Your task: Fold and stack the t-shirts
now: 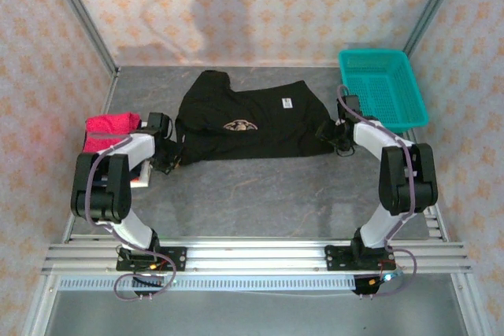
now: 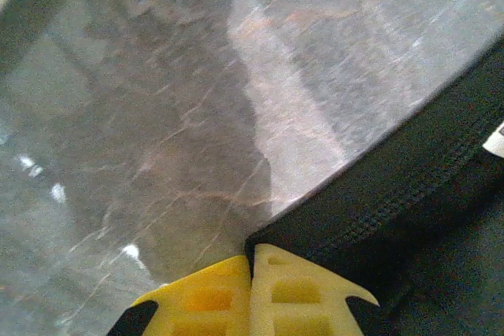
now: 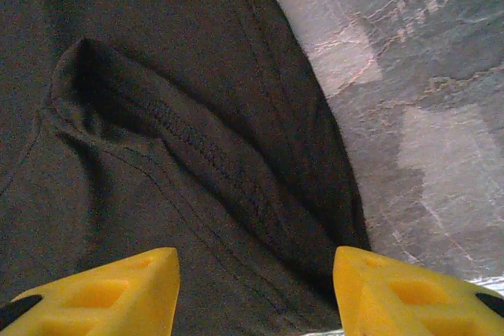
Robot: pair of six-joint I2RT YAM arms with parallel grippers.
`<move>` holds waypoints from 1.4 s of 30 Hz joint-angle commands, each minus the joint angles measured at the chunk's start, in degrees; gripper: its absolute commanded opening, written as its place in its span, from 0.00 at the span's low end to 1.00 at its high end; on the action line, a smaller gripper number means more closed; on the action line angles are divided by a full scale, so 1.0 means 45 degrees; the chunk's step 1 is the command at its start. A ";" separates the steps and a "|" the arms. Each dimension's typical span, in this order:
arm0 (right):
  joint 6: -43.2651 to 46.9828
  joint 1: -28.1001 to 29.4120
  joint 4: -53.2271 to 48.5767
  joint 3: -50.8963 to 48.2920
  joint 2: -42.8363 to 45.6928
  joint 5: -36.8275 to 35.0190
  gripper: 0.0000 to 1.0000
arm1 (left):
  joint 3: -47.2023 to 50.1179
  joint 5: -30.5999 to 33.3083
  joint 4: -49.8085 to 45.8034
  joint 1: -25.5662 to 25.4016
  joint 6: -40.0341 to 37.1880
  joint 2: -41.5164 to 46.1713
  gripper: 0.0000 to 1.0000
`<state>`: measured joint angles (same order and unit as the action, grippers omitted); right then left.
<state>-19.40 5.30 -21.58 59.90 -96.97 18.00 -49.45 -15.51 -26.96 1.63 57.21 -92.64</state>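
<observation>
free: table (image 1: 260, 194) front | blocked: basket (image 1: 382, 88) far right; pink t-shirt (image 1: 110, 125), perhaps folded, left

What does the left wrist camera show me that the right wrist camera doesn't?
Left wrist: the left gripper pressed shut on the stitched hem of the black t-shirt, with a bit of white label at the frame's right edge. Right wrist: the right gripper open, its fingers apart over a puckered fold in the cloth. Both: black shirt fabric lying on the grey marbled table.

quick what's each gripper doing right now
left gripper: shut, pinching the black t-shirt at its hem
right gripper: open, fingers apart over the black t-shirt, holding nothing
</observation>
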 commanded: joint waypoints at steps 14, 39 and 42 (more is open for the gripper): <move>0.1409 0.0244 -0.0917 0.0088 -0.0083 0.0139 0.59 | -0.0431 0.0321 -0.2107 0.0992 -0.0554 0.0840 0.00; 0.2522 0.1687 -0.1290 -0.0368 -0.0644 -0.0366 0.53 | -0.0422 -0.0247 -0.2568 0.2180 -0.1920 0.0723 0.00; 0.2465 0.1683 -0.1506 -0.0544 -0.0907 -0.0262 0.43 | -0.0445 0.0084 -0.2889 0.2177 -0.2407 0.0633 0.00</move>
<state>-8.29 12.51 -25.65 58.81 -99.88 16.29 -52.18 -16.69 -36.12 10.92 48.99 -89.76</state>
